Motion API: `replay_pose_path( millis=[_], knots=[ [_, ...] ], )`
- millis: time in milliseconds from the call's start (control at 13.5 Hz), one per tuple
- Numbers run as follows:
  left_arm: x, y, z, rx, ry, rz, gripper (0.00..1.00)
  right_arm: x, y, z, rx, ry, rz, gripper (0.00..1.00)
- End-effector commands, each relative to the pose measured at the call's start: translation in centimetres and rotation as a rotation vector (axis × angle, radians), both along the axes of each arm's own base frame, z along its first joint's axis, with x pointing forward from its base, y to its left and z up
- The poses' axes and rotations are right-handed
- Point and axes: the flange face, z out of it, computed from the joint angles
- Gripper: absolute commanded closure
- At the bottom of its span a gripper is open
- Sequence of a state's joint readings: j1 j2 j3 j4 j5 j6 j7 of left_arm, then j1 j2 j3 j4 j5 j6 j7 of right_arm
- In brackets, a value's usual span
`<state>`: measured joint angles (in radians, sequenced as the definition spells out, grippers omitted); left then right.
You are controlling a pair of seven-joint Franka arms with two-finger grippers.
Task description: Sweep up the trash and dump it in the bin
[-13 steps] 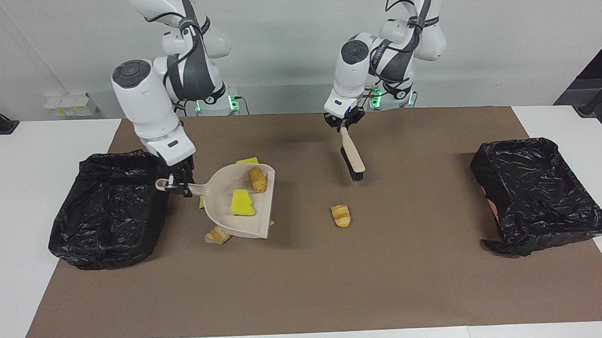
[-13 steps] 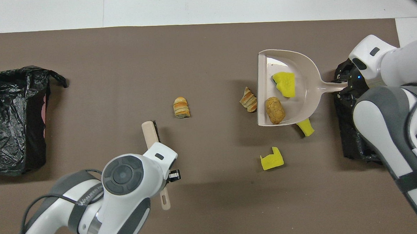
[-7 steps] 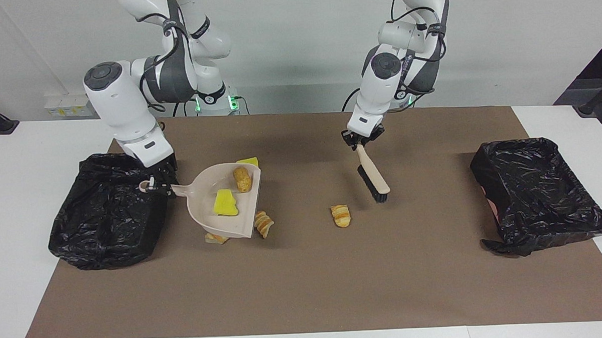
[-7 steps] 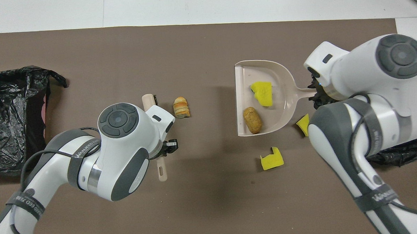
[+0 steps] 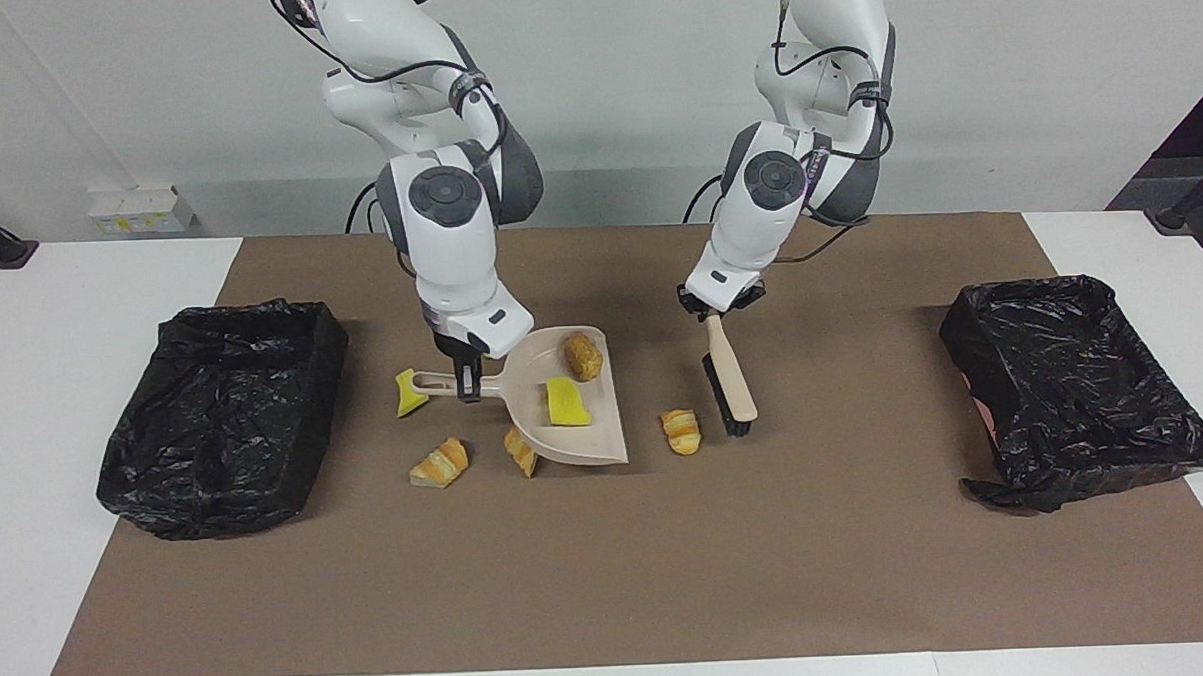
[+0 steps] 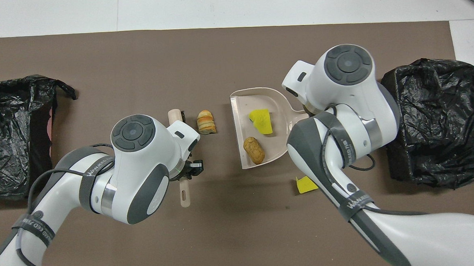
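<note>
One high camera faces me across the worktop [image 5: 610, 578]; another looks steeply down from above my own end. Both share the brown mat [image 6: 233, 49], half a turn apart.

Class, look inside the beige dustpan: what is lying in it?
Inside the dustpan lie two scraps: a yellow sponge chunk and a tan bread piece. From overhead, the right arm covers the pan's handle end.

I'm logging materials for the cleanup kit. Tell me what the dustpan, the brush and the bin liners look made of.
Dustpan: looks like moulded plastic, beige, smooth, slightly glossy, with a thin rigid wall.
Brush: beige back of the same smooth look, probably plastic; dark bristles, likely synthetic, fibre not discernible.
Bin liners: thin black plastic film, crinkled and shiny in the folds.
</note>
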<state>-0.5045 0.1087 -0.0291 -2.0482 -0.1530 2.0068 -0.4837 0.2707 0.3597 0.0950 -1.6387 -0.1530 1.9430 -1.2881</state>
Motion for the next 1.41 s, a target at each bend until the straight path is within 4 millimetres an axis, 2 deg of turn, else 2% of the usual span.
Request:
replay_pose_path(
  millis=[0, 223, 371, 520, 743, 965, 1114, 1188, 1262, 1337],
  knots=[
    [0.0, 0.3, -0.6, -0.01, 0.012, -0.028, 1.0, 1.6, 2.2, -1.6, -0.016, 0.012, 0.009, 1.0],
    [-0.6, -1.1, -1.5, -0.006, 0.016, -0.042, 1.0, 1.7, 3.0, -2.7, -0.007, 0.02, 0.009, 1.0],
    [-0.6, -1.4, -1.6, -0.01, 0.006, -0.04, 1.0, 1.3, 4.9, -3.1, 0.009, -0.003, 0.003, 1.0],
    [-0.7, -2.4, -2.2, -0.014, -0.011, -0.034, 1.0, 1.4, 4.8, -3.0, 0.012, -0.01, -0.007, 1.0],
    [-1.3, -4.5, -1.8, -0.041, -0.067, -0.047, 1.0, 1.2, 5.3, -3.8, 0.029, -0.031, -0.006, 1.0],
    [-2.8, -5.9, -1.0, -0.036, -0.048, -0.102, 1.0, 1.3, 5.2, -3.6, 0.031, -0.037, -0.006, 1.0],
    [-2.5, -4.5, 0.8, 0.0, 0.018, -0.09, 1.0, 1.4, 5.2, -3.4, 0.03, -0.039, -0.008, 1.0],
    [-1.1, -3.3, 0.9, 0.002, 0.007, -0.067, 1.0, 1.4, 5.2, -3.4, 0.031, -0.041, -0.008, 1.0],
    [0.9, -1.0, 0.6, 0.026, -0.002, -0.035, 1.0, 1.4, 5.2, -3.4, 0.031, -0.041, -0.008, 1.0],
    [1.8, -0.2, 0.7, 0.036, -0.012, -0.032, 1.0, 1.3, 5.3, -3.4, 0.032, -0.041, -0.011, 1.0]
  ],
)
